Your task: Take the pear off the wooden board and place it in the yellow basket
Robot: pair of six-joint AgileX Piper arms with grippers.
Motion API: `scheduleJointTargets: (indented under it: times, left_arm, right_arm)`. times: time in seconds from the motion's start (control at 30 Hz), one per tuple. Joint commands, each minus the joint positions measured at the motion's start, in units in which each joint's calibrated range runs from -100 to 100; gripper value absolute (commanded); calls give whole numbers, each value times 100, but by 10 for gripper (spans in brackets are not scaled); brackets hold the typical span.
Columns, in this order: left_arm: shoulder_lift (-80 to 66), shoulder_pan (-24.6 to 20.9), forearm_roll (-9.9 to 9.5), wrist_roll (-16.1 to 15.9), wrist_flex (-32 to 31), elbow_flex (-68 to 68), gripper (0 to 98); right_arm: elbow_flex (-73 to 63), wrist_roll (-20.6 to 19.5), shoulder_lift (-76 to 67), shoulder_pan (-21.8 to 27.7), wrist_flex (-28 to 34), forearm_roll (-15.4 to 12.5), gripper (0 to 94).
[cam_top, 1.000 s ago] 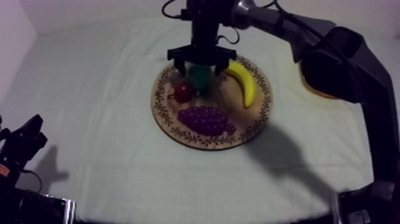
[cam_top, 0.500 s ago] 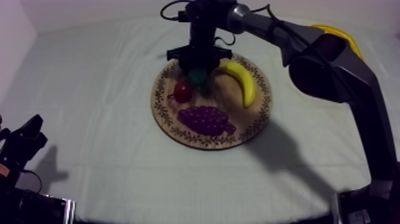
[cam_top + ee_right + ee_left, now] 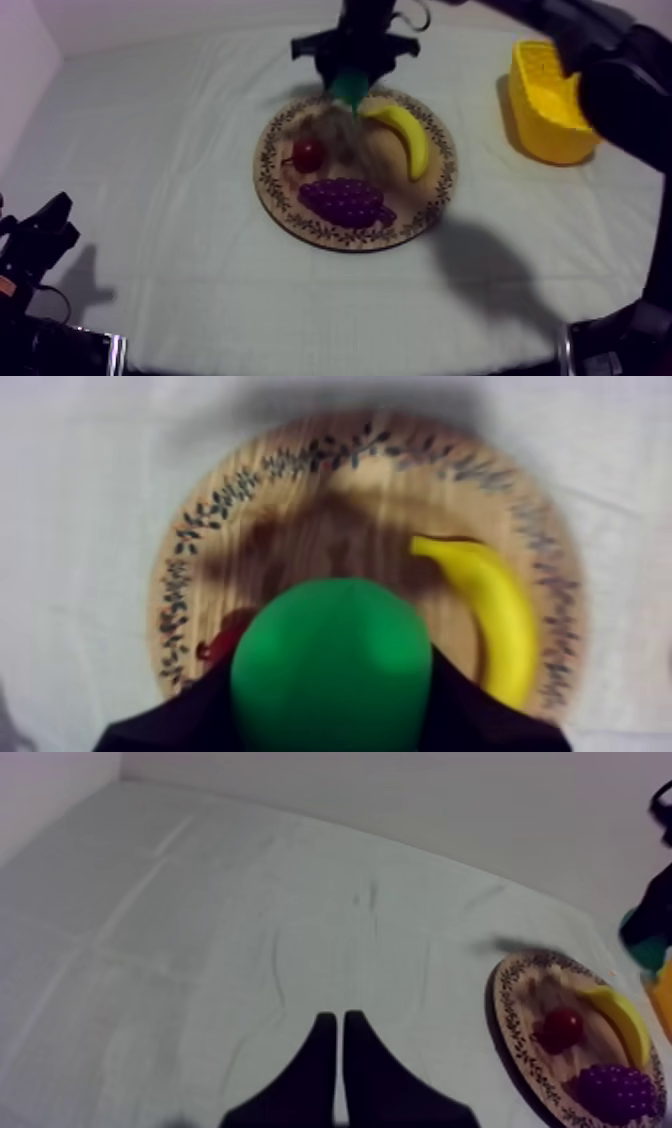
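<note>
Right gripper [image 3: 352, 72]: fingers clamped round pear [image 3: 350, 90], held clear above far edge of wooden board [image 3: 270, 190]. Step: carry. Next, likely: swing right to yellow basket [image 3: 540, 125], release inside.

right pincer [image 3: 352, 75] raised, pear [image 3: 350, 88] lifted off wooden board [image 3: 355, 235]

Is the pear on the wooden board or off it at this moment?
Off it. The right pincer is shut on the pear, holding it in the air above the wooden board.
</note>
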Motion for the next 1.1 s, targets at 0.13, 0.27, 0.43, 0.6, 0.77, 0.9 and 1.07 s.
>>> scheduleJointTargets:
  times: [0.13,0.27,0.43,0.6,0.77,0.9,1.07]
  left_arm:
    - [2,1,1,-1,2,-2,1]
    - [2,1,1,-1,2,-2,1]
    - [2,1,1,-1,2,-2,1]
    - [2,1,1,-1,2,-2,1]
    - [2,1,1,-1,2,-2,1]
    - [2,1,1,-1,2,-2,1]
    - [2,1,1,-1,2,-2,1]
  right_arm:
    - [440,221,-1727,410,64,3,333]
    - [678,400,-2157,903,67,10,336]
    - [962,625,-2411,1613,-29,30,343]
    - [1179,814,-2453,2286,-166,97,351]
    - [1364,931,-2313,2808,-389,156,360]
    - [1596,973,-2088,3052,-662,232,369]
    - [1984,997,-1667,3142,-999,344,384]
